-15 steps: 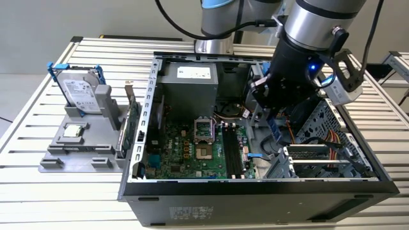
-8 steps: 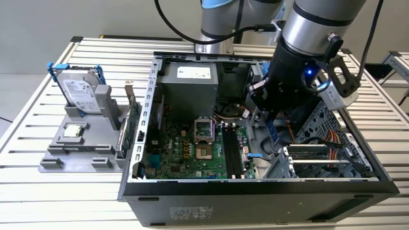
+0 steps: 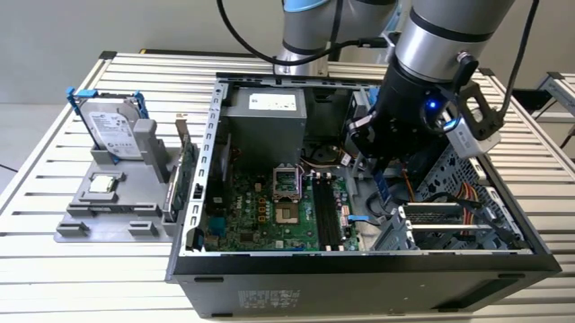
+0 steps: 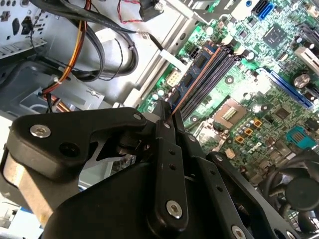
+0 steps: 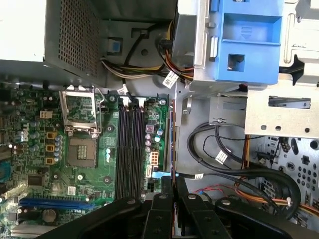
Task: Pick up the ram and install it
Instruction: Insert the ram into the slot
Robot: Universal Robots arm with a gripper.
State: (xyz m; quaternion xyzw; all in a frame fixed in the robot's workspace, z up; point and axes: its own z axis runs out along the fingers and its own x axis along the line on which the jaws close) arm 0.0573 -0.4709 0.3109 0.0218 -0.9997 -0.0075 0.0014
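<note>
Inside the open computer case (image 3: 359, 266), I see my arm reaching down over the motherboard (image 3: 269, 215), with the gripper (image 3: 384, 182) pinching the ram (image 3: 384, 188) edge-on between its two black fingers (image 4: 172, 149). In the exterior view the ram hangs as a slim blue strip below the gripper, above the gap between the memory slots (image 3: 325, 215) and the metal drive cage (image 3: 449, 222) toward the exterior view's right. In the second wrist view the ram (image 4: 192, 79) runs out from the fingertips as a blue-green stick with dark chips, lying alongside the dark memory slots (image 4: 214, 74) and just beside them; I cannot tell whether its lower edge touches a slot. In the first wrist view the ram (image 5: 173, 134) appears as a thin vertical line rising from the closed fingers (image 5: 164, 199), next to the parallel slots (image 5: 130, 144) and near the empty processor socket (image 5: 82, 149). Outside the case, toward the exterior view's left, a silver hard drive (image 3: 115, 131) with blue rails stands upright in a grey holder (image 3: 117, 208) on the slatted table (image 3: 54, 269).
</note>
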